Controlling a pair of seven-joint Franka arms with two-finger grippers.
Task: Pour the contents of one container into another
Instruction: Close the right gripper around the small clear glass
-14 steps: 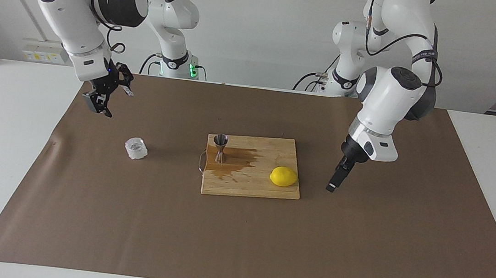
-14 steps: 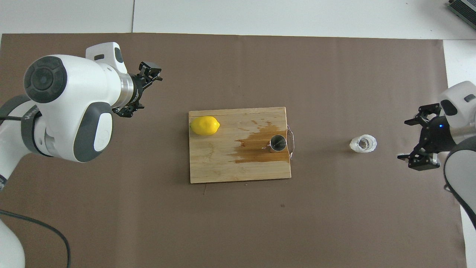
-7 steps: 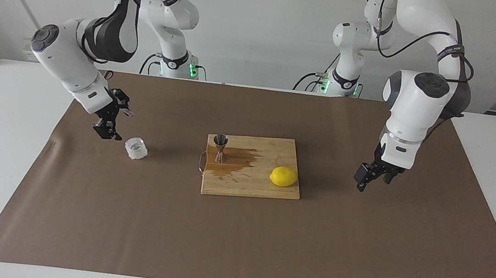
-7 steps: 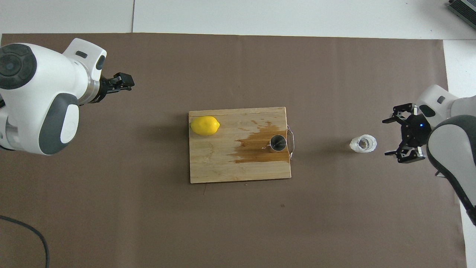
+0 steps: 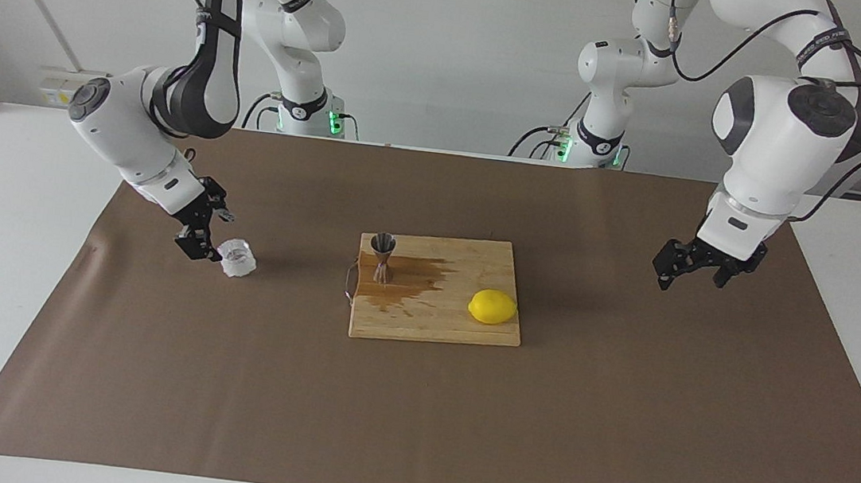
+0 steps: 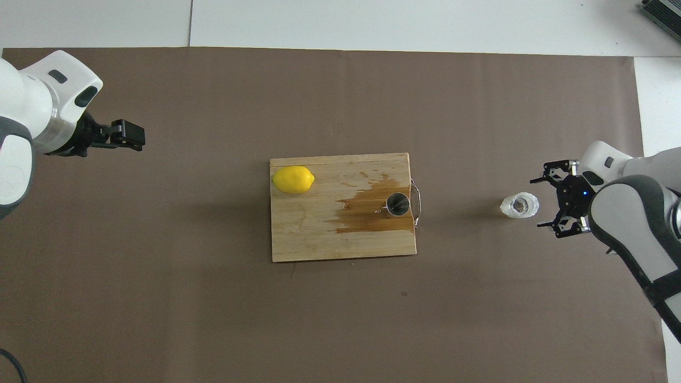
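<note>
- glass tumbler (image 5: 237,258) stands upright on the brown paper of the surface (image 5: 9,293), well apart from the cutting board (image 5: 434,322), toward the right arm's end; not lifted, so I judge the pour not yet begun
- steel jigger (image 5: 382,257) stands upright on the cutting board, at the board's edge closest to the tumbler; a dark wet stain (image 5: 410,281) spreads on the wood beside it; where that liquid comes from the views do not tell
- right pincer (image 5: 209,233) sits low just beside the tumbler, on the side away from the board; fingers spread wide, nothing held; overhead view shows the fingers (image 6: 548,224) just short of the glass, no contact that I can see
- left pincer (image 5: 690,270) hangs in the air well apart from the board, toward the left arm's end; fingers wide, empty; this arm is still drawing back
- lemon (image 5: 492,307) lies on the board, on the end away from the jigger; untouched
- left to do, as I judge: close on the tumbler, lift, carry to the jigger, tip, set down
</note>
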